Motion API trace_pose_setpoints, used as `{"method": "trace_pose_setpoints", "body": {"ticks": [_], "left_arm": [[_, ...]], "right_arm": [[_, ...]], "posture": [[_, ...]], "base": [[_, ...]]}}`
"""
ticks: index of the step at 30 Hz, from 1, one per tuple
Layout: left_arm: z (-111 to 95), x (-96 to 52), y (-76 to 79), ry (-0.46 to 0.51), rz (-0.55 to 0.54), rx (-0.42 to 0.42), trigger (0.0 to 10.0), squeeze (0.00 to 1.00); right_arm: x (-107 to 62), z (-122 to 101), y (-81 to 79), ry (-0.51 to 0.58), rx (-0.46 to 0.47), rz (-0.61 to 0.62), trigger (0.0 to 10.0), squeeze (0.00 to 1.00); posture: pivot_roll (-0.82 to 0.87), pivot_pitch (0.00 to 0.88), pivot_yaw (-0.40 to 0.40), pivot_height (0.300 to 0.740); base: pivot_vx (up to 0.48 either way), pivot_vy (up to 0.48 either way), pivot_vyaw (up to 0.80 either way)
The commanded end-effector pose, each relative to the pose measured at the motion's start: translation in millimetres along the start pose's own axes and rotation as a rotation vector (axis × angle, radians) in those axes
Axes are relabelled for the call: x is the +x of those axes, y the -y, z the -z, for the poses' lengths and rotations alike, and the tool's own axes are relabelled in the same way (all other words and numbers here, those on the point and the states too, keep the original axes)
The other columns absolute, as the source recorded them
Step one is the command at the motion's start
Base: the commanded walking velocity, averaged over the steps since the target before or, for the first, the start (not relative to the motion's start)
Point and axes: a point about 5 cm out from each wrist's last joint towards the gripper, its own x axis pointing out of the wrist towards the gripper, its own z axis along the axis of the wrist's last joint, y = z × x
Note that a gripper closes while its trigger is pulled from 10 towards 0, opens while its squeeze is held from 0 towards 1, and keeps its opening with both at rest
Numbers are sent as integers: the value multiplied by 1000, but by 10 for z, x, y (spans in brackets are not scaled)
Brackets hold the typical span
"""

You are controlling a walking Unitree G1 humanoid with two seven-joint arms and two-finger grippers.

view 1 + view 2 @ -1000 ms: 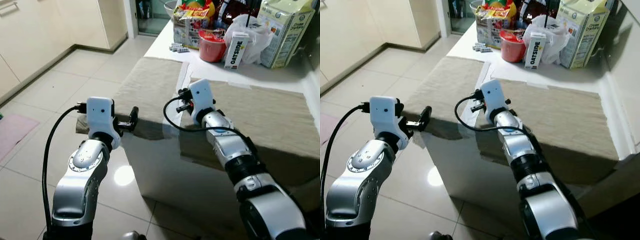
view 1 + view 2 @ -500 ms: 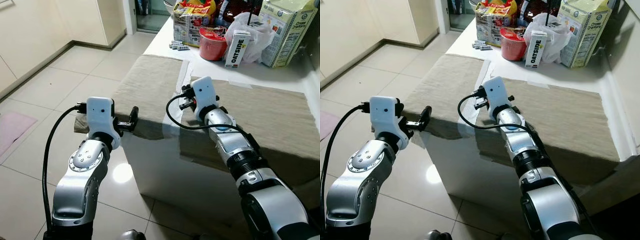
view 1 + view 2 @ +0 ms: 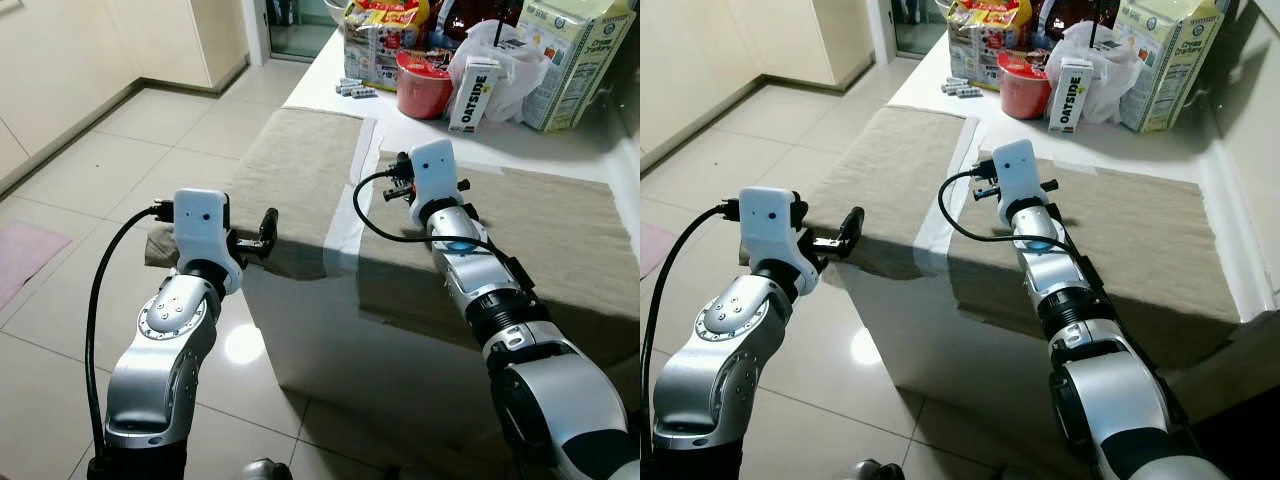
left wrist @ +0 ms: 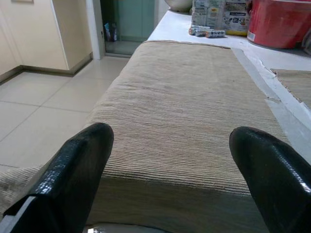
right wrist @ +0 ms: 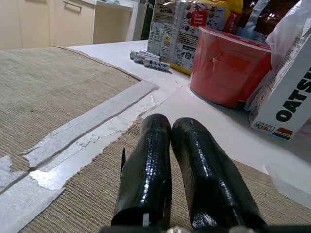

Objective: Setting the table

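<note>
2 coarse ribbed beige placemats (image 3: 300,175) on my white desk (image 3: 330,90); left gripper (image 4: 170,179) wide, right gripper (image 5: 182,165) pinched shut, empty.

Home kitchen: cabinets (image 3: 60,70), groceries (image 3: 470,95).

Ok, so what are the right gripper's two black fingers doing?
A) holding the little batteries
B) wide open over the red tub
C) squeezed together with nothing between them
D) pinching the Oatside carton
C: in the right wrist view the right gripper has its two fingers pressed side by side, empty, low over the tan placemat, with the red tub further back.
</note>
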Motion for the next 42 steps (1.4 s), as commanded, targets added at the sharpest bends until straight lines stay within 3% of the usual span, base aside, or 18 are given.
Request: {"method": "trace_pose_setpoints", "body": {"ticks": [1,11,23,27,29,32,34,37,42], "left_arm": [[-29,9,-8,10,-4,0,10000,0],[-51,30,-6,20,-1,5,10000,0],[-69,43,-10,23,4,9,10000,0],[-75,51,-12,25,6,11,10000,0],[-84,57,-15,29,6,12,10000,0],[-97,64,-16,34,5,12,10000,0],[-108,72,-17,40,5,12,10000,0],[-116,78,-16,44,4,13,10000,0],[-127,88,-28,49,-1,12,10000,0]], "right_arm": [[20,-28,27,8,-5,12,10000,0],[21,-22,65,21,-62,52,10000,0],[-31,41,402,16,-115,222,10000,0],[-30,21,439,28,-123,240,10000,0],[-22,-71,444,90,-120,259,10000,0],[-4,-191,395,161,-108,251,10000,0],[19,-366,227,261,-66,182,10000,0],[13,-486,31,329,-1,100,10000,0],[-35,-565,-339,367,99,-60,10000,0]], "posture": [[-40,84,58,740],[-43,81,61,740],[-43,83,69,740],[-46,83,70,740],[-46,81,70,740],[-46,80,70,740],[-46,78,70,740],[-44,76,67,740],[-42,74,65,740]], "base": [[0,0,0],[0,0,0],[0,0,0],[0,0,0],[0,0,0],[0,0,0],[0,0,0],[0,0,0],[0,0,0]]}}
